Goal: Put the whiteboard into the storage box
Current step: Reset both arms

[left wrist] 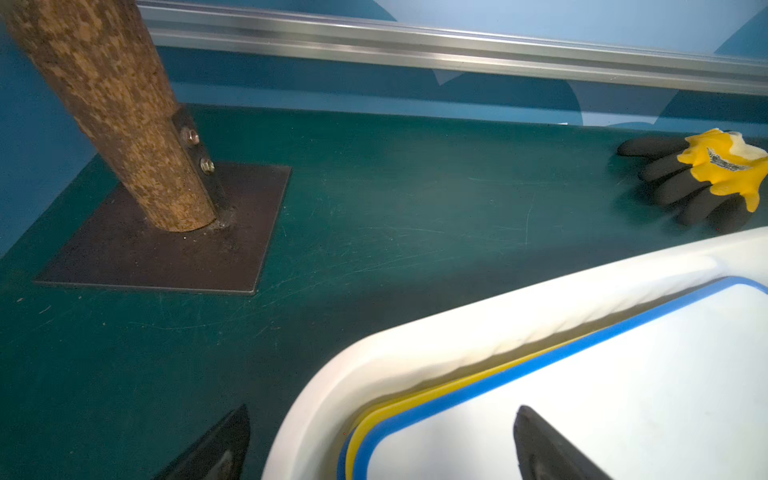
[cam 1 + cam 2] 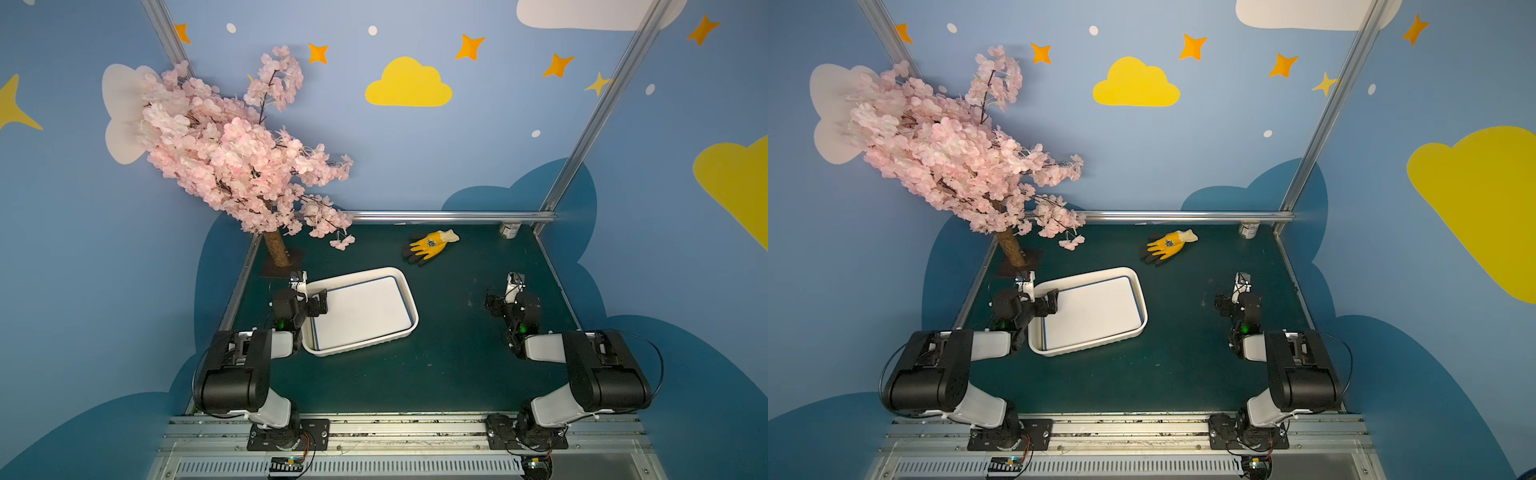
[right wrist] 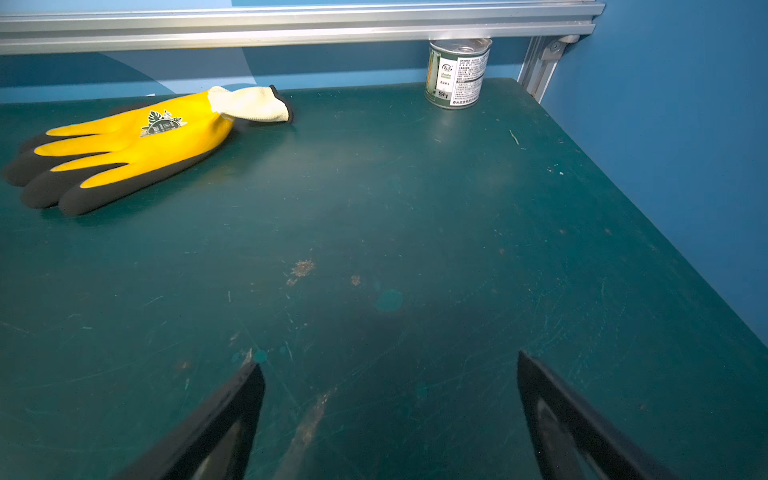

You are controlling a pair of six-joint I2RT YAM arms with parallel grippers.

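Note:
The storage box, a shallow white tray, lies left of the table's middle. A whiteboard with a blue edge lies flat inside it. In the left wrist view this whiteboard tops a stack; a yellow-edged board shows under it. My left gripper is open, straddling the storage box's corner, one finger outside the rim and one over the whiteboard. My right gripper is open over bare table at the right, holding nothing.
A yellow and black glove lies at the back. A small can stands in the back right corner. A pink blossom tree rises at the back left on a dark base plate, close to my left gripper.

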